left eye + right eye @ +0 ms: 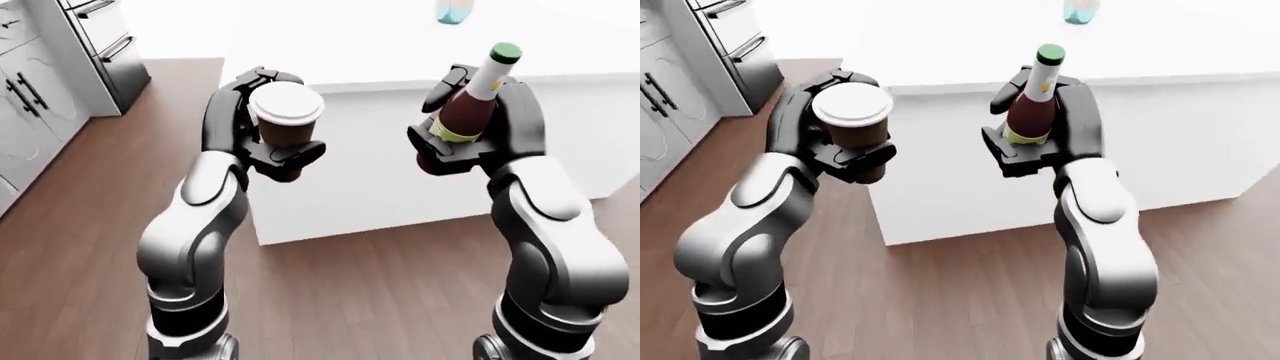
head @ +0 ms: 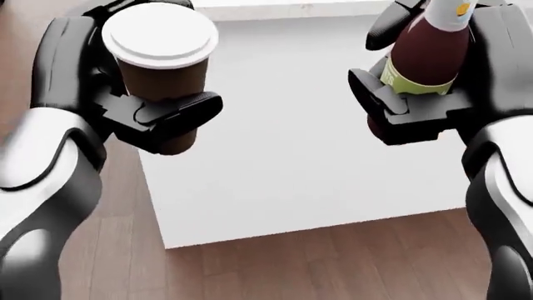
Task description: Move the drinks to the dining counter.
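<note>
My left hand (image 1: 262,127) is shut on a brown paper cup with a white lid (image 1: 286,112), held upright in front of the white dining counter (image 1: 400,45). My right hand (image 1: 478,127) is shut on a dark red bottle with a green cap and yellow-green label (image 1: 478,94), also upright, at about the same height. Both are held just short of the counter's near edge. The cup (image 2: 162,56) and bottle (image 2: 429,53) show large in the head view.
The counter's white side wall (image 1: 380,180) stands right ahead above the wooden floor (image 1: 350,292). A pale blue object (image 1: 453,10) sits on the counter at the top. Grey cabinets and a steel drawer unit (image 1: 100,45) stand at the left.
</note>
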Motion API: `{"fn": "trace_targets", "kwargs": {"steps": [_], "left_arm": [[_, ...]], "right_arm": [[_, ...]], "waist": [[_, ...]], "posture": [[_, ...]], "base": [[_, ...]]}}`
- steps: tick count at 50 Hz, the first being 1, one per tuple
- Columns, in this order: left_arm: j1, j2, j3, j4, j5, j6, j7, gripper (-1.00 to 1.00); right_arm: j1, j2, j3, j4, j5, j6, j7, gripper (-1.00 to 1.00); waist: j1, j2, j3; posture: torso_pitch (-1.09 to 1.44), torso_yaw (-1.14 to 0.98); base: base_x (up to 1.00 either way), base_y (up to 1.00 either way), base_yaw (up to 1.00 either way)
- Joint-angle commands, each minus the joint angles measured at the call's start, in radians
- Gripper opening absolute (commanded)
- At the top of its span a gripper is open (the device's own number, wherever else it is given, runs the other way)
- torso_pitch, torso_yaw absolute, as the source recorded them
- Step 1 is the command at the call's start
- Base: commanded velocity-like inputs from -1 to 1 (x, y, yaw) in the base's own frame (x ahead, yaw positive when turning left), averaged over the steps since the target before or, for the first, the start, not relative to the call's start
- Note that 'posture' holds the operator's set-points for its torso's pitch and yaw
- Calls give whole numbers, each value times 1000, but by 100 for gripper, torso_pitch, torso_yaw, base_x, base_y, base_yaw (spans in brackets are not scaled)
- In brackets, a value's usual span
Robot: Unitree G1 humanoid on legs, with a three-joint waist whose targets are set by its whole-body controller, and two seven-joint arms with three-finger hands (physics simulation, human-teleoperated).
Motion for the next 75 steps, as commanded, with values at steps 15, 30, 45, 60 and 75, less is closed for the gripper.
{"fn": "trace_targets", "kwargs": {"steps": [15, 30, 45, 60, 75], "left_arm": [[-44, 11, 24, -60, 4, -17, 5, -100], [-54, 21, 33, -75, -4, 4, 10, -100], [-137, 52, 60, -127, -60, 110, 49, -100], [-158, 57, 50, -104, -62, 104, 50, -100], [-163, 64, 56, -109, -66, 110, 50, -100]], "right_arm": [[-48, -4, -14, -37, 23, -24, -9, -100], [-41, -13, -19, -35, 55, -35, -11, -100], [-136, -59, -33, -110, 87, 105, -5, -100], [-150, -74, -48, -104, 111, 131, -28, -100], [-159, -90, -29, -105, 93, 134, -39, -100]], "waist": [[-31, 163, -34], [-76, 116, -35], [-49, 40, -25], [-34, 102, -56], [-24, 120, -27]], "posture": [[0, 0], [0, 0], [0, 0], [0, 0], [0, 0]], "base": [[22, -16, 63], [0, -99, 0], [0, -4, 0], [0, -50, -20], [0, 0, -13]]}}
